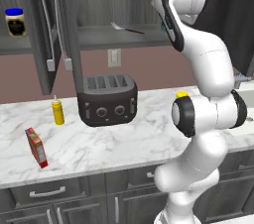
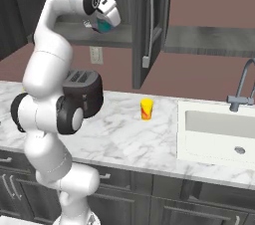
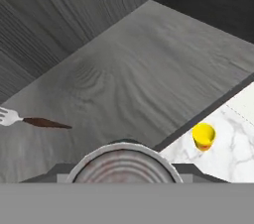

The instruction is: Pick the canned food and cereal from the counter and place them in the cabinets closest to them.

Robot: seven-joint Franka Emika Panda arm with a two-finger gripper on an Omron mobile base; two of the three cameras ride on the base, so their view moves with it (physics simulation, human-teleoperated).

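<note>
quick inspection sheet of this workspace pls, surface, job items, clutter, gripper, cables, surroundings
surface: white marble counter, dark drawers below.
job's things: can held in the gripper, up at the open cabinet above its shelf; cereal stands on the counter's left, tilted.
clutter: toaster, yellow bottle, yellow cup on the counter; fork on the cabinet shelf; blue-lidded jar in the left cabinet.
grippers: shut on the can.
cables: nothing seen.
surroundings: wall outlet, sink and tap to the right, cabinet doors open.
</note>
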